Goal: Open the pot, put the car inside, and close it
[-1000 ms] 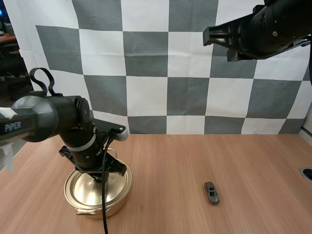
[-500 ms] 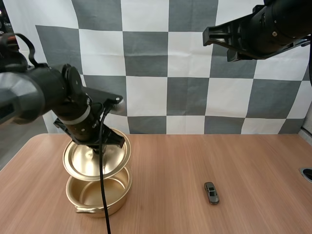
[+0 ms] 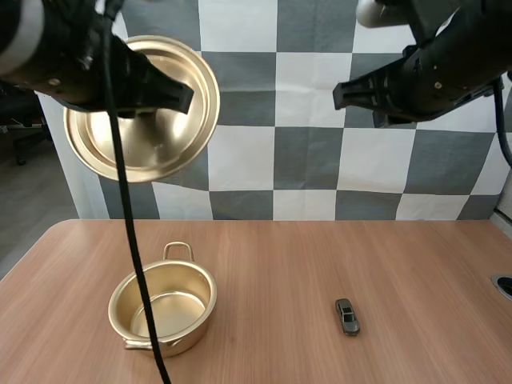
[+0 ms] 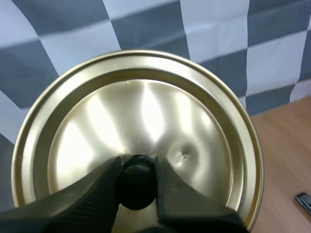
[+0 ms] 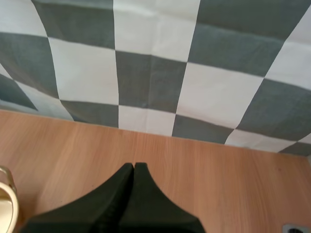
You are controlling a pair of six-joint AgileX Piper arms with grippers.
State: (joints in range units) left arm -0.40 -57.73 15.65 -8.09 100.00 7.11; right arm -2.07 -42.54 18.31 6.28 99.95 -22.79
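Note:
My left gripper (image 3: pixel 152 100) holds the golden lid (image 3: pixel 142 108) high above the table, its tips (image 4: pixel 138 167) pinched on the black knob (image 4: pixel 137 182). The lid tilts with its top toward the camera. Below it the golden pot (image 3: pixel 162 310) stands open with nothing inside, on the table's left side. A small grey toy car (image 3: pixel 347 316) lies on the table to the right of the pot. My right gripper (image 3: pixel 340 94) hangs high over the table's right half, its fingers (image 5: pixel 132 170) pressed together as one dark wedge, holding nothing.
The wooden table (image 3: pixel 280 264) stretches wide between pot and car. A round dark fitting (image 3: pixel 504 286) sits at the table's right edge. The pot's rim (image 5: pixel 6 187) shows beside my right gripper's view of the table.
My left gripper has lifted the lid off the pot and carried it far upward. The right arm has shifted slightly; the car and the pot stay in place.

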